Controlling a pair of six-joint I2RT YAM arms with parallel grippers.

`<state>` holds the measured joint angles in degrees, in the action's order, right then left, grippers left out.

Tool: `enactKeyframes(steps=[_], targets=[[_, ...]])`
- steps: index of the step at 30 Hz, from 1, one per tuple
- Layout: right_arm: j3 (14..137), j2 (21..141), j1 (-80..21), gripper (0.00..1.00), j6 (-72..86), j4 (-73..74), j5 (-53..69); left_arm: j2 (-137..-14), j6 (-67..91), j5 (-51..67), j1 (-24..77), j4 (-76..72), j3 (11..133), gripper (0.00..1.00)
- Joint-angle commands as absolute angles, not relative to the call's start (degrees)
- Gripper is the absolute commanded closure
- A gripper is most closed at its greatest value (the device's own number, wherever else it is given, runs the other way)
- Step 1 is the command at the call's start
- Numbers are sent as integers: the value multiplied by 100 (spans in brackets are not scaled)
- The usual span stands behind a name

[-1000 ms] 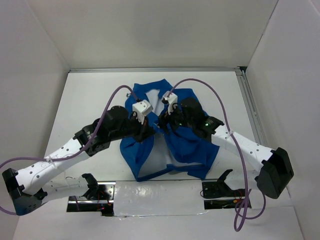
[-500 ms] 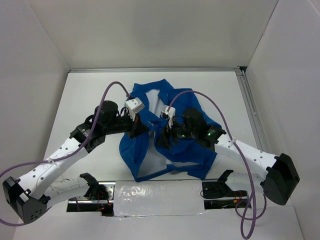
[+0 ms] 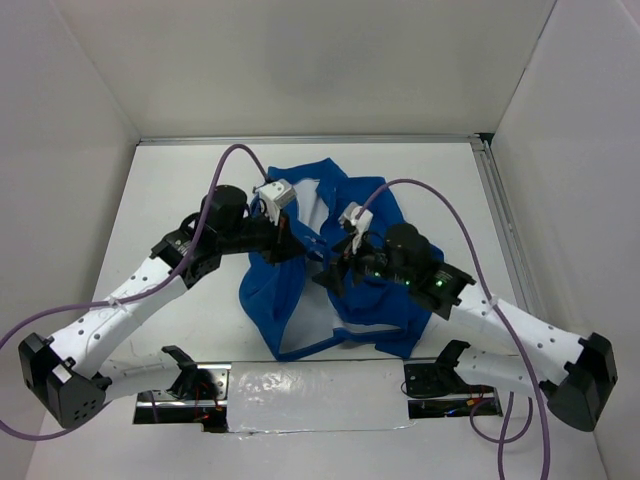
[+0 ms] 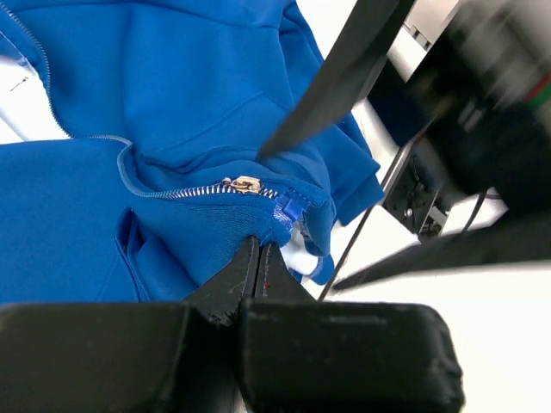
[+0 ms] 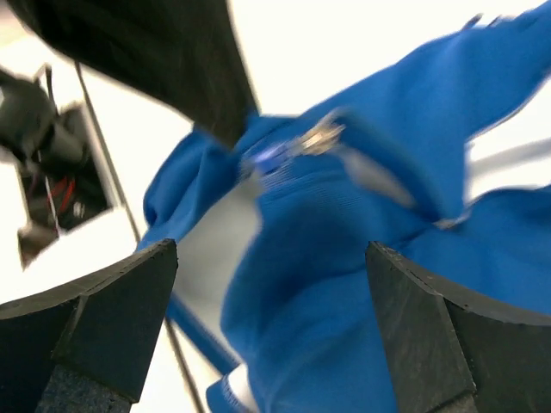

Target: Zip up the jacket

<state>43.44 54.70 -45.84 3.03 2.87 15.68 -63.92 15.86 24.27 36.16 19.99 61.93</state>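
At mid-frame, the hem of the blue jacket (image 3: 300,295) is pinched by the left gripper (image 4: 258,256) just beneath the zipper slider (image 4: 244,183), while the right gripper (image 5: 271,258) is held spread wide nearby.

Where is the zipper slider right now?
In the left wrist view, the zipper slider sits mid-frame near the hem of the jacket, just above the left gripper.
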Motion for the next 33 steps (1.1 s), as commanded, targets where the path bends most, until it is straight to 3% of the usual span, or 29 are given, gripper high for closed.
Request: enactKeyframes(steps=[1,3,5,6,9,10,17,25,29,33], targets=[[4307,5923,-4807,4,167,563,1635,-6538,1872,2356,3612,1880,6635,100],[4298,6160,-4852,7,385,510,1066,-6565,1881,2312,3612,1960,6671,100],[4324,6293,-4852,21,579,466,138,-6504,1881,2320,3621,1960,6636,100],[4368,6363,-4852,39,728,405,-164,-6478,1881,2294,3621,1960,6592,100],[4569,6189,-4852,72,983,552,-972,-6399,1942,2014,3621,2082,6557,100],[4649,6118,-4852,100,1010,667,-1071,-6451,1986,1691,3621,2135,6574,100],[5360,5994,-4869,100,1055,2124,-555,-7294,2391,63,3718,2575,7127,100],[6205,6565,-5062,100,1503,3172,-1379,-7840,2601,-817,3858,2777,7875,100],[6091,6592,-5045,100,1669,2771,-748,-7717,2961,-931,3937,2751,7700,100],[6064,6697,-4948,100,2109,2286,621,-7637,3654,-1762,4104,2786,7506,100]])
